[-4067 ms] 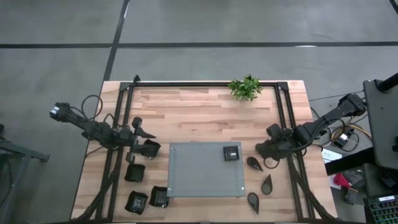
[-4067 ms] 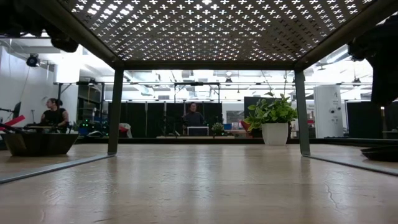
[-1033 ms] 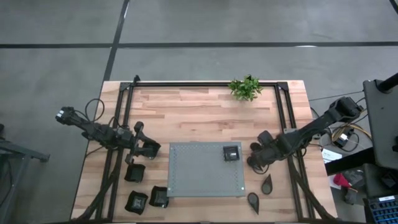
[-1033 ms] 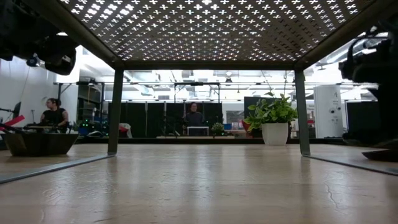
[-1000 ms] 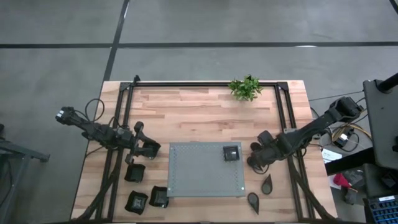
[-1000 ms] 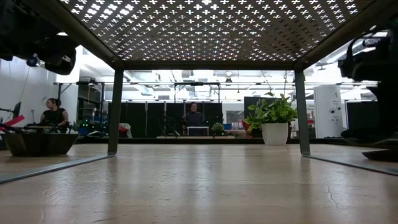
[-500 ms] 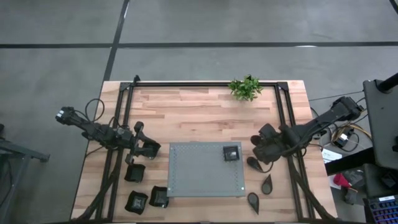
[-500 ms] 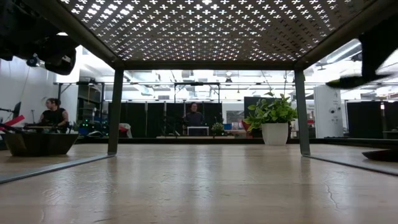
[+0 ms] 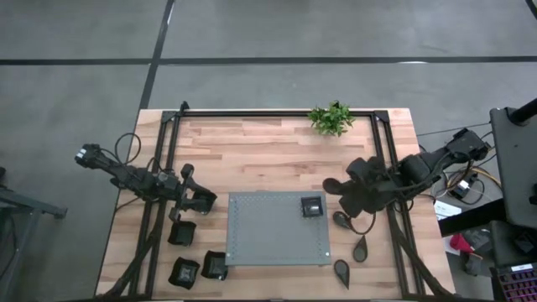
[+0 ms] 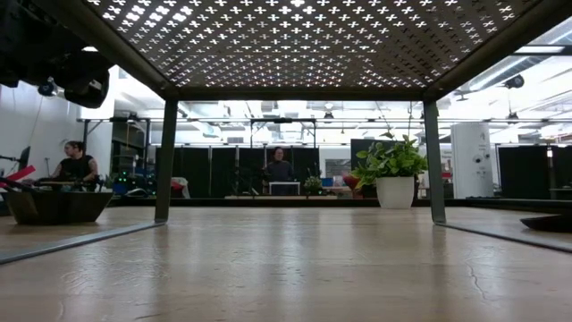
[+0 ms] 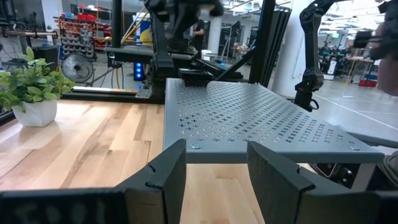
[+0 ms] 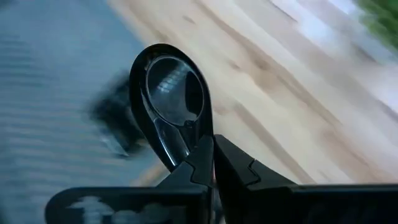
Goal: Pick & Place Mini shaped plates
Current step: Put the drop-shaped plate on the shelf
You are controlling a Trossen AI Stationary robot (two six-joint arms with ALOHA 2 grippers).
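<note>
Overhead, the right gripper (image 9: 342, 200) is seen raised beside the grey mat (image 9: 268, 243), near the square plate (image 9: 311, 206) on it, while the left gripper (image 9: 201, 201) waits part open by the mat's other side. Through the right wrist, a teardrop plate (image 12: 171, 93) is shown pinched by its rim between closed fingers (image 12: 239, 168), so the carry is judged under way, and a level lowering onto the mat is called for next.

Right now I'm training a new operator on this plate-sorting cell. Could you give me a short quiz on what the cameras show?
1. True or false: the right end effector is shut on a teardrop plate.
2. What lies on the grey mat? A) one square plate B) three square plates C) nothing
3. Fill in: the left end effector is ___, with nothing in it.

Key: 1 true; 2 A; 3 open.
</note>
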